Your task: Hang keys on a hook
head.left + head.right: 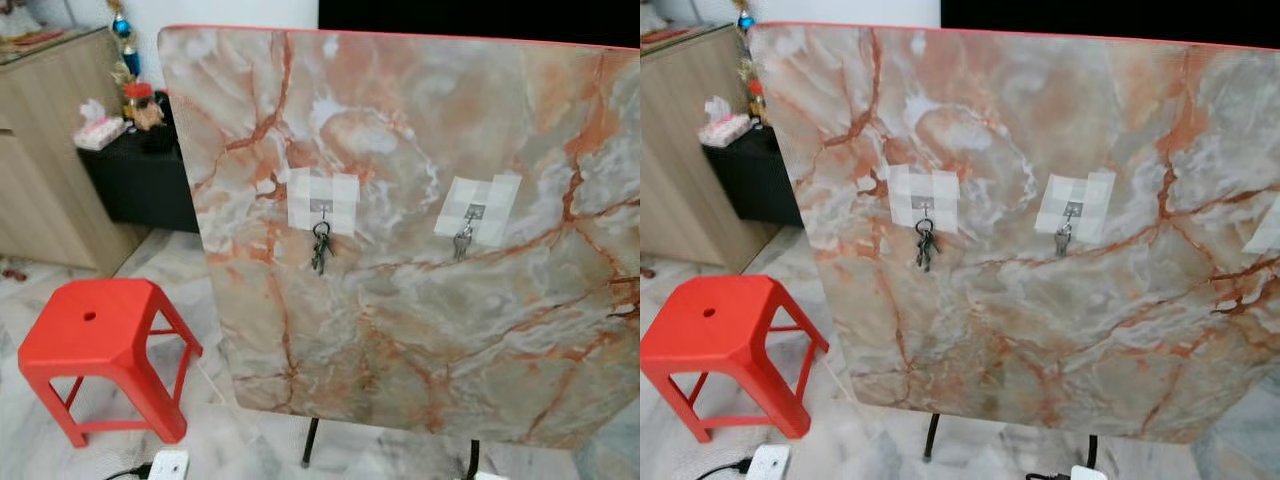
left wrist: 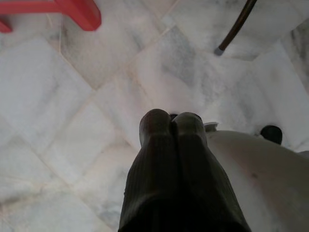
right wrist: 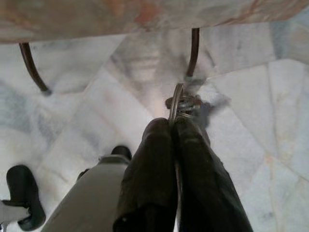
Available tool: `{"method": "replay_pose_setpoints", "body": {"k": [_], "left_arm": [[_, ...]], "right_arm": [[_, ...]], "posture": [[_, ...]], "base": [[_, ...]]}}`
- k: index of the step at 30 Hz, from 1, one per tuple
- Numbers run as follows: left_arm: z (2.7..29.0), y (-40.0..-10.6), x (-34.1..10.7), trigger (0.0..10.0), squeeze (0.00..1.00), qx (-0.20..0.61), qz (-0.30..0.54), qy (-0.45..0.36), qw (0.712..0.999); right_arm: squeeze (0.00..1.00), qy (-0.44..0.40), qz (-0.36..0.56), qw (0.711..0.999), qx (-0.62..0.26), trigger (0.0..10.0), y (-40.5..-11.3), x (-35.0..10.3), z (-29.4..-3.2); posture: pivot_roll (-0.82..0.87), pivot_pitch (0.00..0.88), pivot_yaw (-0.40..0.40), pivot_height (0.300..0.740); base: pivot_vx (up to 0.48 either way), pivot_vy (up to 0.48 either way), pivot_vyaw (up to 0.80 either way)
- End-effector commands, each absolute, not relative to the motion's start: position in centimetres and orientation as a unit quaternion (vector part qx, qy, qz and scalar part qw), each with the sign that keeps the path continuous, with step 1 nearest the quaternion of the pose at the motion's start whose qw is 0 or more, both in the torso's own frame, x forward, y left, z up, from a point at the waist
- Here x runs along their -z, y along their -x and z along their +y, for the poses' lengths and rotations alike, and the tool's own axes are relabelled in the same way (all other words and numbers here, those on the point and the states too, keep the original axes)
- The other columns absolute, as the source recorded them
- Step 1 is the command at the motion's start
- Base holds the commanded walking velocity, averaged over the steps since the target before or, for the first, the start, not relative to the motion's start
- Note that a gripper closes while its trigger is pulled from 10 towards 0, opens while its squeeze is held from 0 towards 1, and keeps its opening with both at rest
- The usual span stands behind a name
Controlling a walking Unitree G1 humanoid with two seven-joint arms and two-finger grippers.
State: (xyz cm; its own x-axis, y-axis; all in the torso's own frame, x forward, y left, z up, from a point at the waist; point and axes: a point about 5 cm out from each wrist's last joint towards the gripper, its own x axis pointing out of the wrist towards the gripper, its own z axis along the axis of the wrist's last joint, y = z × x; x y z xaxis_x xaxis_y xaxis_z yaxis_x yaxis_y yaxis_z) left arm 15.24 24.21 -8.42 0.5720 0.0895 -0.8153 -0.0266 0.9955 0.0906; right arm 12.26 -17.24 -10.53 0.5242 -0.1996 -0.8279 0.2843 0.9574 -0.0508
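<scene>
**Right hand holds a key ring low over the floor**

A marble-patterned board (image 1: pixel 420 330) stands upright. Two hooks sit on taped patches: the left hook (image 1: pixel 321 208) carries a dark bunch of keys (image 1: pixel 320 248), the right hook (image 1: pixel 476 213), at 3 o'clock from it, a smaller set (image 1: pixel 461 243). The right hand (image 3: pixel 173 126) pinches a key ring (image 3: pixel 177 102) between closed fingers above the tiled floor (image 3: pixel 251 125). The left hand (image 2: pixel 171 123) is closed and empty. A red stool (image 1: pixel 95 345) stands at 8 o'clock of the board
</scene>
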Motion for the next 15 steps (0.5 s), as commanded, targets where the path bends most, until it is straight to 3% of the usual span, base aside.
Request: {"method": "replay_pose_setpoints", "body": {"k": [1,12,15], "left_arm": [[23.81,-15.21,8.56,10.0,0.0,-0.028,0.465,-0.033,0.884],[23.91,-15.21,8.54,10.0,0.0,-0.025,0.467,-0.037,0.883],[23.91,-15.19,8.55,10.0,0.0,-0.025,0.468,-0.038,0.883]], "right_arm": [[0.0,-0.05,0.458,0.873,0.162,10.0,-12.39,10.37,-17.96],[0.0,-0.098,0.42,0.871,0.235,10.0,-12.22,10.1,-17.97],[0.0,-0.097,0.375,0.882,0.269,10.0,-12.44,9.54,-18.32]], "posture": [[0.1,0.0,-0.034,0.74],[0.08,0.0,-0.024,0.74],[0.08,0.0,-0.024,0.74]], "base": [[0.0,-0.304,0.0],[0.0,-0.296,0.0],[0.0,0.0,0.0]]}}
